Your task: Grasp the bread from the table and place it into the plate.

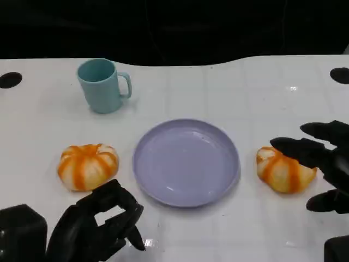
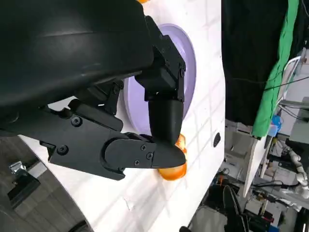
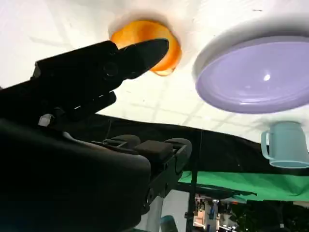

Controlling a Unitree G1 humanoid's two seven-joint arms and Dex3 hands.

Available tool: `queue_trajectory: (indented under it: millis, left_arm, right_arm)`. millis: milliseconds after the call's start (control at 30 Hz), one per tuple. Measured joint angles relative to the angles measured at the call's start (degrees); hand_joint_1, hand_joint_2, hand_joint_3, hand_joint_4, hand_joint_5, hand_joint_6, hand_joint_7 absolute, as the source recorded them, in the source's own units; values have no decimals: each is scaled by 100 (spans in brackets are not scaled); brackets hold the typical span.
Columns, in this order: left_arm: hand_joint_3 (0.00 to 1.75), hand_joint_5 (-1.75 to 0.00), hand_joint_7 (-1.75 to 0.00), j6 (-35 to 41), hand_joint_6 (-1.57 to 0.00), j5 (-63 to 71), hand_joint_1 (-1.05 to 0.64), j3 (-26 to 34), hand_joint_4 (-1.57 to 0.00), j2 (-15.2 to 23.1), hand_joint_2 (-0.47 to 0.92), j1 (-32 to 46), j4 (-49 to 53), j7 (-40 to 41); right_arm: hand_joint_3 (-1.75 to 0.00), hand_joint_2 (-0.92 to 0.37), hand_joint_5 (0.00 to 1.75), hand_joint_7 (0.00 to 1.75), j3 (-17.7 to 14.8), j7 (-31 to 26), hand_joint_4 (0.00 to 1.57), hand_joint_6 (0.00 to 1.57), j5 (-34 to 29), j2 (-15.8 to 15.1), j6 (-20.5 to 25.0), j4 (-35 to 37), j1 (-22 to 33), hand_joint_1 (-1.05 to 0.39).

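Right black hand [image 1: 322, 164] spread apart over orange-striped round bread roll [image 1: 283, 170] on white surface [image 1: 229, 93], not yet gripped; empty lilac round plate [image 1: 186, 162] awaiting.

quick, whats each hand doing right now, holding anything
Left hand: fingers curled in, holding nothing.
Right hand: open around the right bread, not gripping it yet.

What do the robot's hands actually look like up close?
Both are matte black. The left hand and right hand have chunky, jointed fingers with rounded, tapered tips. In the wrist views, a smooth rounded shell sits behind the fingers, which show small screws.
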Motion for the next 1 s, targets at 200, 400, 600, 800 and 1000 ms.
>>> queue_trajectory:
  millis: [200, 400, 600, 800, 1000]
  left_arm:
    - [32, -175, -164, 4, -58, -1, -55, 1, -72, -8, 92, -7, 14, 1]
    - [32, -175, -164, 0, -59, -1, -56, 2, -73, -13, 92, -9, 35, 1]
    - [31, -175, -164, 1, -59, 9, -57, -11, -72, -15, 92, -8, 37, 1]
    - [31, -175, -163, 1, -59, 26, -57, -10, -72, -16, 92, -5, 35, 2]
    - [30, -175, -162, 2, -59, 34, -58, -6, -72, -16, 92, 8, 26, 2]
  right_arm:
    - [-1, -76, 19, 1, 427, -262, 17, 32, -472, -68, -102, 651, -392, -41]
    - [0, -75, 18, 1, 807, -385, 19, 33, -786, -69, -22, 1193, -847, -39]
    - [0, -71, 15, 2, 1220, -543, 31, 40, -971, -9, 58, 1820, -1313, -34]
    - [0, -69, 11, 2, 1648, -655, 38, 44, -1023, 141, 112, 2485, -1811, -27]
    - [0, -68, 8, 1, 2084, -752, 41, 45, -1151, 258, 135, 3205, -2258, -22]
